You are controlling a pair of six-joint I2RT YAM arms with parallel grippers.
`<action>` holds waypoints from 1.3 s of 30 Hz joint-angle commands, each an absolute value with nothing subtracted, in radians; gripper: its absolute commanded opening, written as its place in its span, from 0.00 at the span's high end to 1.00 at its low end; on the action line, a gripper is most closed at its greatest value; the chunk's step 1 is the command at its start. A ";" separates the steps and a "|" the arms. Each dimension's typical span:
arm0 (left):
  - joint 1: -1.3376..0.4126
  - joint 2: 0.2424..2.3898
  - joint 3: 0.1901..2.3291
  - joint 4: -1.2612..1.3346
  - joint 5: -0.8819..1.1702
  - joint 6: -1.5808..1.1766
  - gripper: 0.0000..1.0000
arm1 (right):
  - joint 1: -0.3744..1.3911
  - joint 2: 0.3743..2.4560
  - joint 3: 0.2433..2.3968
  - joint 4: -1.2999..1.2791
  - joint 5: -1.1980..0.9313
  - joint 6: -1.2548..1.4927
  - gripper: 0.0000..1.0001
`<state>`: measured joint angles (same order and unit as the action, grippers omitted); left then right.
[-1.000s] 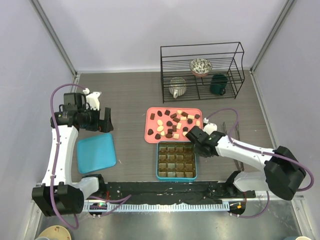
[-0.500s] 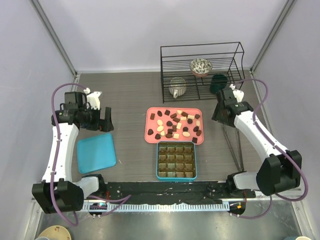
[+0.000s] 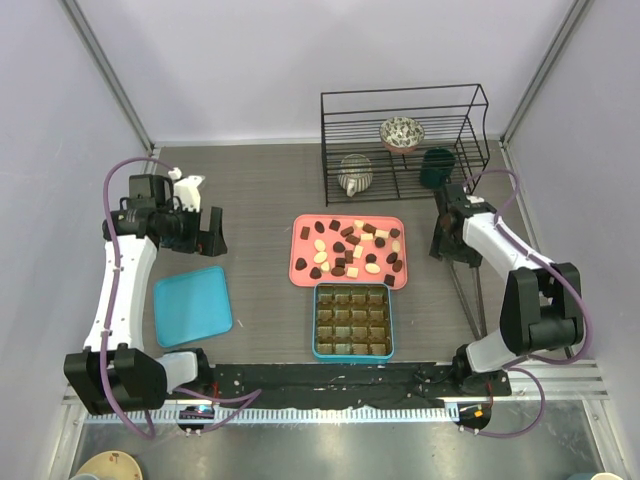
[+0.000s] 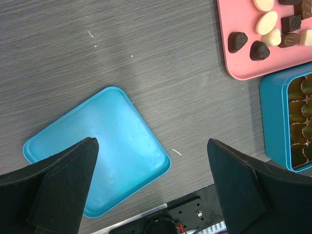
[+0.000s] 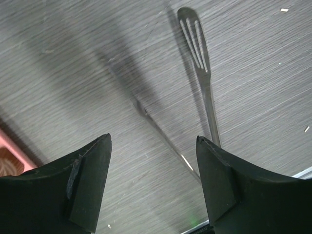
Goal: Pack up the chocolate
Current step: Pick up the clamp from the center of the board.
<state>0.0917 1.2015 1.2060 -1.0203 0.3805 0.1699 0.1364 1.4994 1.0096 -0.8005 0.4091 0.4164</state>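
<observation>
Top external view: both my claws were empty, and the chocolate (image 3: 339, 247) lay loose on the pink tray (image 3: 297, 272).

My right claw (image 5: 152, 141) hung wide open over the metal tongs (image 5: 202, 63) lying on the table (image 3: 260, 200) to the right of the tray, gripping nothing. My left claw (image 4: 151, 146) gaped even wider above the teal lid (image 4: 97, 146), also bare. The teal box (image 3: 316, 320) sat just beside the tray's near edge, its brown compartments looking unfilled. I judged the pieces light, rigid and smooth, likely to skid or scuff under hard pressure. Each wanted a gentle pinch across opposite sides, low near the tray floor. The rounded and heart-like ones seemed slipperiest, the square ones easiest.
</observation>
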 commanded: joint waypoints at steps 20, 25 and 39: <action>0.089 1.105 1.121 -0.954 0.356 0.210 0.00 | 0.066 1.701 1.025 -0.652 0.359 0.456 0.61; 0.089 1.100 1.123 -0.963 0.339 0.212 0.00 | 0.060 1.710 1.029 -0.644 0.364 0.463 0.88; 0.089 1.066 1.117 -0.994 0.275 0.213 0.00 | 0.164 1.528 1.120 -0.732 0.321 0.414 0.99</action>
